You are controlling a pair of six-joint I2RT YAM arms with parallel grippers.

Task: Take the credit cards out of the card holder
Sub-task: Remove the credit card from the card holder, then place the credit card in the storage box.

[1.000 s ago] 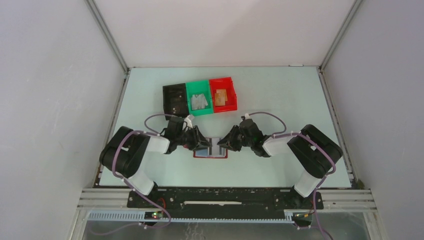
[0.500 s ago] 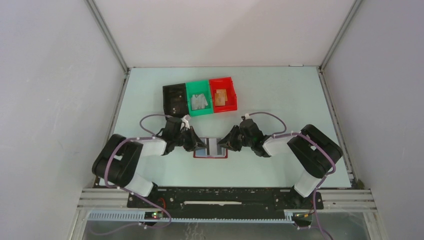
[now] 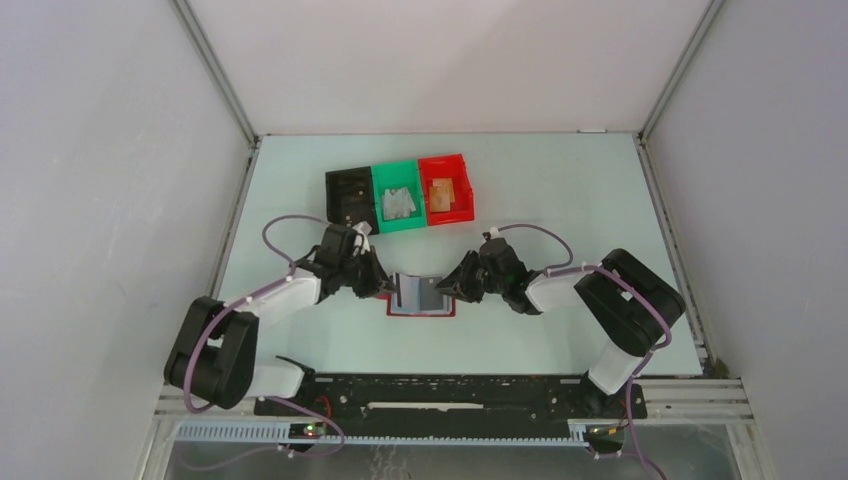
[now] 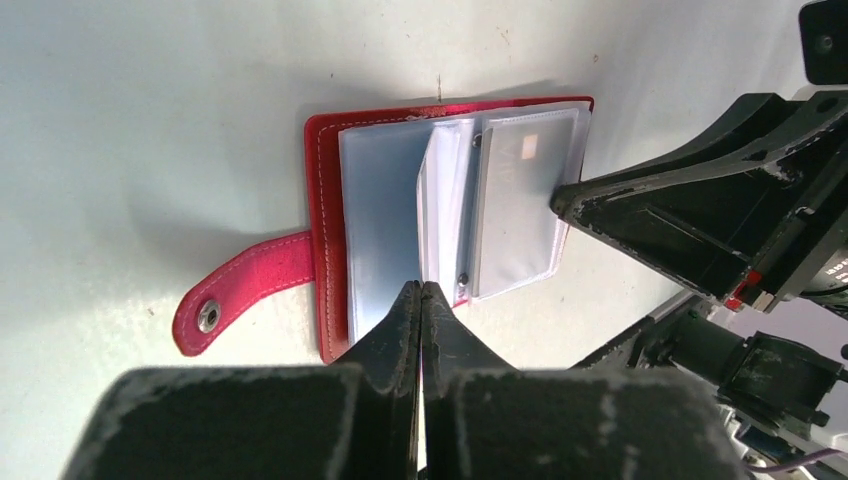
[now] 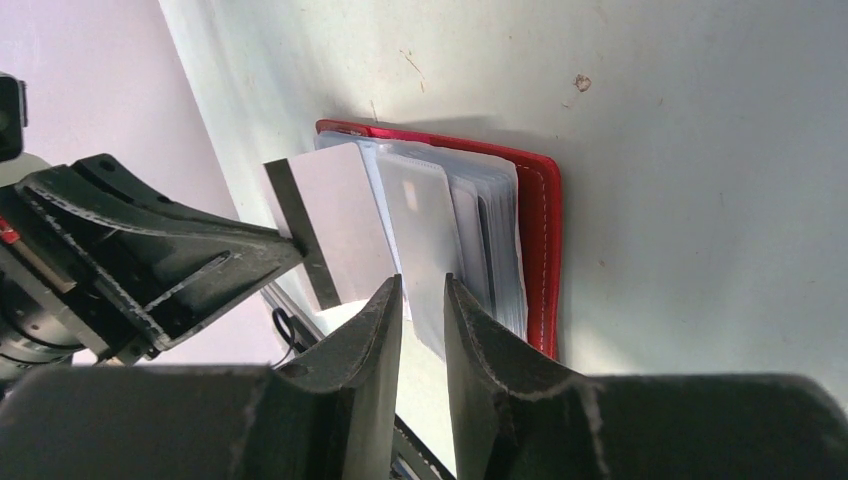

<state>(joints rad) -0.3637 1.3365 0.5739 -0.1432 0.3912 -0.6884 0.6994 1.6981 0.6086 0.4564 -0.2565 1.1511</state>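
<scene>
From above, we see the card holder (image 3: 421, 311) lying open on the table (image 3: 560, 200), between the left pincer (image 3: 388, 288) and right pincer (image 3: 452, 290). The left wrist view shows its pincer clenched, with the holder just ahead. The right wrist view shows that clench holding the white card (image 5: 335, 230). The right pincer straddles a sleeve (image 5: 425, 235), likely to steady it, though we cannot tell whether it pinches.

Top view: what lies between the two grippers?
The open card holder lies there, left gripper and right gripper at its sides; the top view shows it.

open card holder (image 3: 430, 300), coloured bins (image 3: 395, 166) behind
</scene>
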